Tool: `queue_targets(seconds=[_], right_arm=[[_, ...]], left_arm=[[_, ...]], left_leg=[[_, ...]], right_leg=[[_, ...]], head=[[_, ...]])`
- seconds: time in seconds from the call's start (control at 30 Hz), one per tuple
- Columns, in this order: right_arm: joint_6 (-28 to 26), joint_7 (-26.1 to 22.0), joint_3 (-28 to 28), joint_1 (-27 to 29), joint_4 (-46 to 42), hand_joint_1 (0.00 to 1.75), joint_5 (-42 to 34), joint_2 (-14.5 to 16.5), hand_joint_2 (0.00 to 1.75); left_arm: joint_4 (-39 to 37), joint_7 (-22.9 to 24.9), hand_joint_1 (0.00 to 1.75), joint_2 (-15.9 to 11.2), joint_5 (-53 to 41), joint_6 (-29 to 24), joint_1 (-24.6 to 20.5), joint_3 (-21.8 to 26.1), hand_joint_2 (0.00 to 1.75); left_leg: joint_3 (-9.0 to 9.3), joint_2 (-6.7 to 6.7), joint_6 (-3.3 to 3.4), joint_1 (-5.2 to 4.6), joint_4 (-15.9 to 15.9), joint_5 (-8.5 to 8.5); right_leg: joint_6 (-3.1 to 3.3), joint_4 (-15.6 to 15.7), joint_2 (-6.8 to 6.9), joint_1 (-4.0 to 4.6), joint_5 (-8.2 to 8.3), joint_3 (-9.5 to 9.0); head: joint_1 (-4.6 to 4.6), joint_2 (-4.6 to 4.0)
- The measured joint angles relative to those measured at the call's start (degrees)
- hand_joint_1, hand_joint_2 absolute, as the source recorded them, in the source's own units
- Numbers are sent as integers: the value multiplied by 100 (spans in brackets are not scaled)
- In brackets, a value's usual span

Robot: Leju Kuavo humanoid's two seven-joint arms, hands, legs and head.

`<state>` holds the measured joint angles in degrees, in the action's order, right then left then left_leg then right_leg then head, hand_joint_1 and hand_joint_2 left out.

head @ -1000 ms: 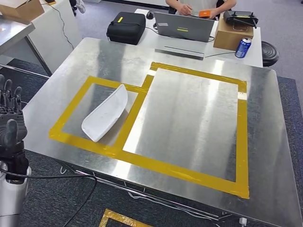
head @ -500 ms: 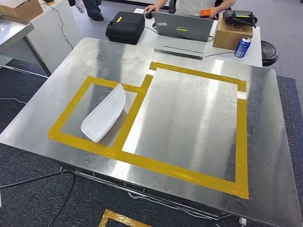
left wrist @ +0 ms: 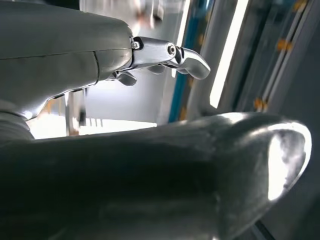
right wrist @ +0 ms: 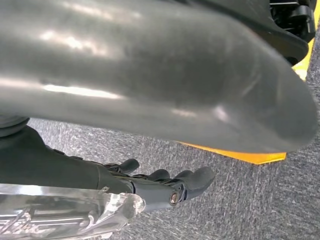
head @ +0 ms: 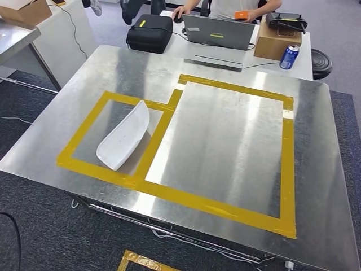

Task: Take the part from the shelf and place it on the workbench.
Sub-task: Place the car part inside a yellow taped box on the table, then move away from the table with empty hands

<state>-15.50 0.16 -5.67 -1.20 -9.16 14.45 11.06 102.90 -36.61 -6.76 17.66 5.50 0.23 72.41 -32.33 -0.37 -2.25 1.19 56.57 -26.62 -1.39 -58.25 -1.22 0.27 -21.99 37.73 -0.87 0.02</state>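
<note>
Part (head: 124, 137): white, curved; lies on worktop (head: 221, 135) inside smaller yellow tape frame (head: 87, 127)
Left hand (left wrist: 166, 145): fingers extended, grasping nothing
Right hand (right wrist: 158, 90): fingers extended, grasping nothing

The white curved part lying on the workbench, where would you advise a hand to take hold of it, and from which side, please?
I would grip the white part across its raised long edge near the middle, coming from above on the robot's left. It lies tilted like a shallow shell inside the smaller yellow tape frame, and its pointed near end looks too thin to hold.
</note>
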Motion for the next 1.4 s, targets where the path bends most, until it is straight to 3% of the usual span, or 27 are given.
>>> queue_targets(seconds=[0.2,0.3,0.43,0.57,0.83,0.93,1.07,1.2,1.3,1.4], right_arm=[[-135,-32,-129,12,0,0,0,23,0],[-240,-68,-190,17,0,0,1,34,0],[-260,-113,-275,22,0,0,0,34,0],[-235,-190,-343,24,0,0,-1,10,0],[-251,-202,-423,27,0,0,1,-9,0],[-304,-208,-441,27,0,0,1,-9,0],[-403,-185,-508,26,0,0,1,-8,0],[-567,-179,-586,27,0,0,1,-1,0],[-634,-191,-651,28,0,0,1,13,0],[-634,-191,-698,31,0,0,0,19,0]], left_arm=[[-151,-4,0,137,-747,-754,-498,873,0],[-167,-5,0,216,-1404,-1468,-493,1012,0],[-160,-5,0,450,-2322,-2891,-50,805,0],[-193,-5,0,750,-2667,-4117,608,149,0],[-265,-5,0,972,-2701,-4368,1072,-474,0],[-548,-5,0,1030,-3004,-4188,1097,-553,0],[-1819,-5,0,1150,-3742,-4101,934,-624,0],[-4275,71,0,1065,-4828,-4402,575,-707,0],[-6038,500,0,1028,-5754,-4384,322,-858,0],[-7231,1035,0,1091,-6282,-4000,134,-1073,0]], left_leg=[[4,0,0,0,0,1],[6,0,0,0,0,0],[18,2,-5,-3,0,-7],[20,3,0,-4,0,-18],[21,2,3,-1,0,-27],[22,2,4,-3,0,-26],[25,2,6,-10,0,-26],[28,2,7,-17,0,-25],[29,1,9,-21,0,-25],[29,1,14,-27,0,-28]], right_leg=[[1,0,0,0,3,-3],[2,-1,-1,0,2,-2],[-1,0,-10,-1,-2,1],[-8,1,-11,-2,-10,-3],[-3,0,-11,-1,-16,-12],[-3,0,-9,-2,-16,-13],[-3,0,-9,-9,-16,-17],[-5,0,-9,-17,-17,-18],[-9,0,-9,-21,-15,-20],[-18,0,-9,-28,-11,-21]], head=[[0,0],[0,0],[-1,0],[1,0],[0,0],[0,0],[1,0],[-1,0],[1,0],[0,0]])
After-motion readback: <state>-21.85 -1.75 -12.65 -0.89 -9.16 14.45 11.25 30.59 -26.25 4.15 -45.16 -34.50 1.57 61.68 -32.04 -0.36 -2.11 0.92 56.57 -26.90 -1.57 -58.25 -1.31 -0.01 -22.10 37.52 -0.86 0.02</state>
